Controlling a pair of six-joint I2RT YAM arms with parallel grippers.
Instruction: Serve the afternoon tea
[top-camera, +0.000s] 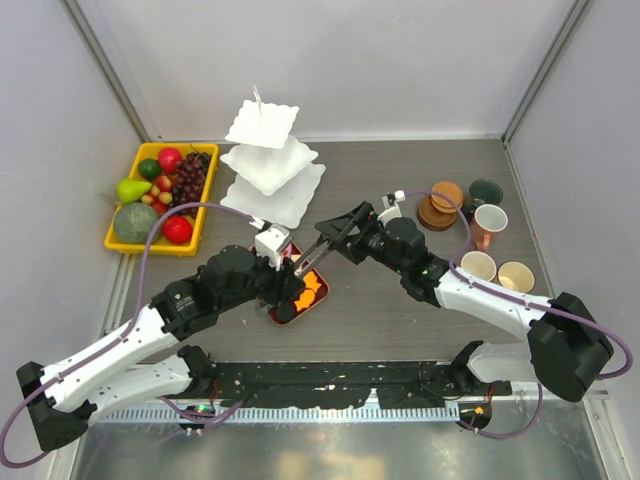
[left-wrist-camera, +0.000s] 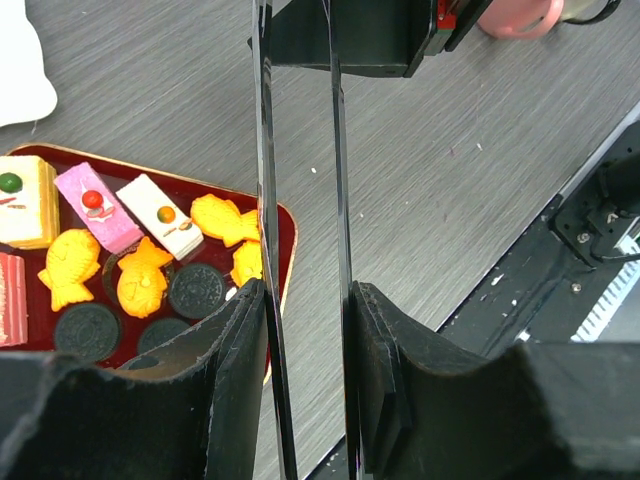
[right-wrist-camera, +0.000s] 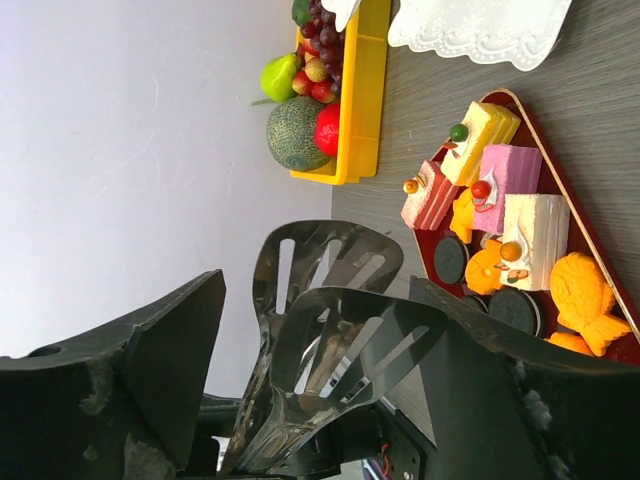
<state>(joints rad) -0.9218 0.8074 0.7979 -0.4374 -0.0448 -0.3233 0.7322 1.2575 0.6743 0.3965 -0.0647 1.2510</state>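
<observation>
My left gripper (top-camera: 290, 270) is shut on the handle end of the metal tongs (top-camera: 322, 243); in the left wrist view its fingers (left-wrist-camera: 240, 330) press the two thin blades (left-wrist-camera: 264, 150) from both sides. My right gripper (top-camera: 338, 232) stands open around the slotted tong heads (right-wrist-camera: 340, 340), with a wide gap on one side. Below them lies a red tray (top-camera: 283, 315) of orange, black round and pink and cream pastries (left-wrist-camera: 95, 205). The white three-tier stand (top-camera: 268, 165) is behind. Pink (top-camera: 490, 222), green (top-camera: 487, 192) and beige (top-camera: 478, 266) mugs and brown coasters (top-camera: 440, 205) sit right.
A yellow tray of fruit (top-camera: 160, 195) stands at the back left, beside the stand. A second beige mug (top-camera: 516, 276) is at the right, near my right arm. Grey walls close the table on the left, back and right.
</observation>
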